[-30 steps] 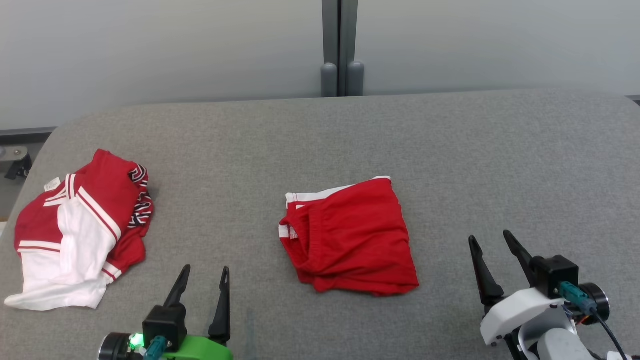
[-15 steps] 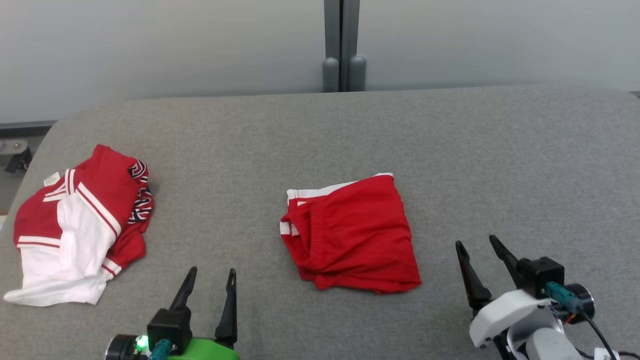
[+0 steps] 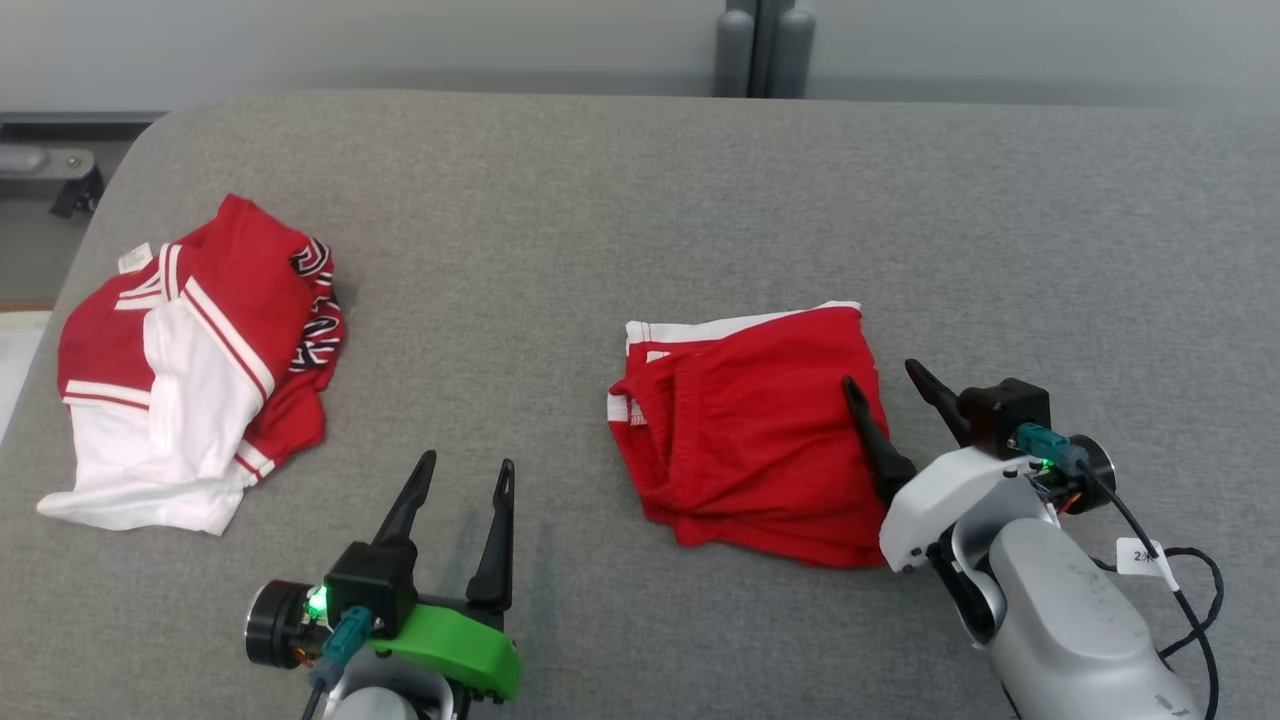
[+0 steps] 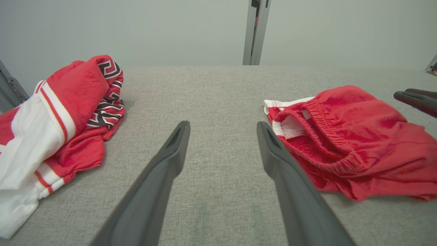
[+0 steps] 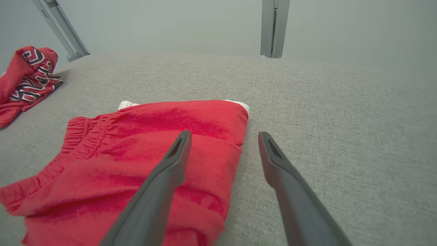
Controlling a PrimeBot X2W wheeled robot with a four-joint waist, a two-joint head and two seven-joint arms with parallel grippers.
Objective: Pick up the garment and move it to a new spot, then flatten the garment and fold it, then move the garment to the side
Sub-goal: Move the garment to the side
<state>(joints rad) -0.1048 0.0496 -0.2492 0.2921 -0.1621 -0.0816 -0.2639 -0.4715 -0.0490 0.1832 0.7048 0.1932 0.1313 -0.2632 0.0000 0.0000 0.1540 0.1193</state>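
Note:
A folded red garment [image 3: 740,430] with white trim lies in the middle of the grey padded table [image 3: 600,200]; it also shows in the left wrist view [image 4: 358,136] and the right wrist view [image 5: 136,153]. My right gripper [image 3: 880,375] is open at the garment's right edge, straddling it: one finger is over the red cloth, the other over bare table [image 5: 224,133]. Nothing is gripped. My left gripper [image 3: 469,460] is open over bare table, left of the garment's elastic waistband [image 4: 222,123], with nothing between its fingers.
A crumpled pile of red and white clothes [image 3: 190,370] lies at the table's left end [image 4: 61,112]. A grey post [image 3: 762,45] stands behind the far edge. Bare table stretches to the right of the garment and behind it.
The head camera has tilted down and shifted. My right gripper has moved forward and left, from bare table to the garment's right edge. The garment has kept its shape.

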